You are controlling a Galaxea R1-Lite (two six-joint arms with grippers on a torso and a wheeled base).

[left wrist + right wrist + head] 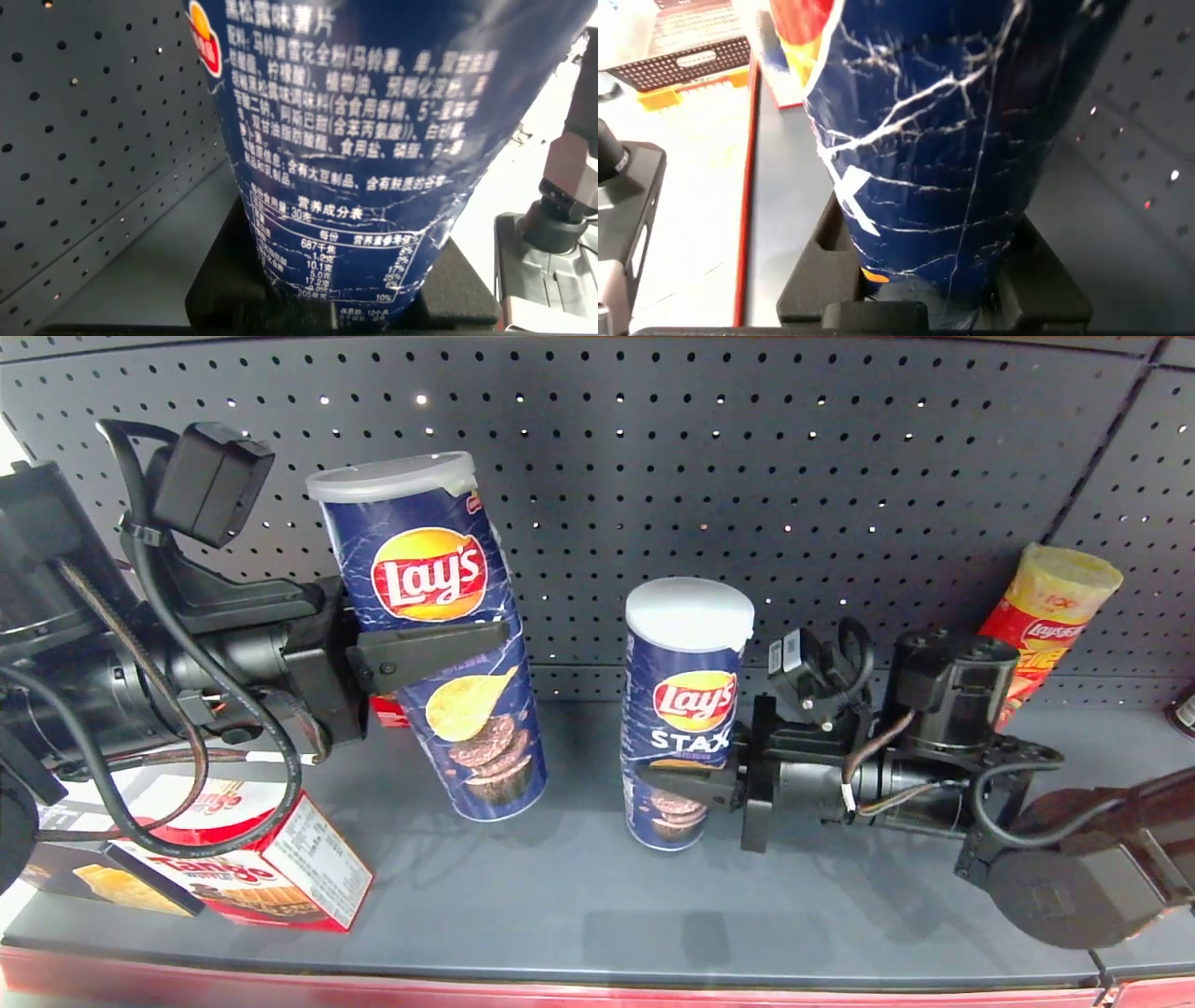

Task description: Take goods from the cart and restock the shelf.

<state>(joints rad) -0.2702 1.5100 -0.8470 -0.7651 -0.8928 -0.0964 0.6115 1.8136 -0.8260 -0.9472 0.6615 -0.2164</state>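
While the left hand [437,649] clamps a tilted can [420,569], the right hand [693,786] grips a second can [686,695] on the shelf [560,896].

1. You've a narrow lane of bare shelf [579,896] between the left blue can [429,574] and right blue can [686,700].
2. Red box [308,868] blocks your front-left corner.
3. Far right, a red-and-yellow can [1050,607] leans against the pegboard [747,476].

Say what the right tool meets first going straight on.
The right tool, shut on the upright can, would probably run next into the tilted can in the left tool; depth is unclear.
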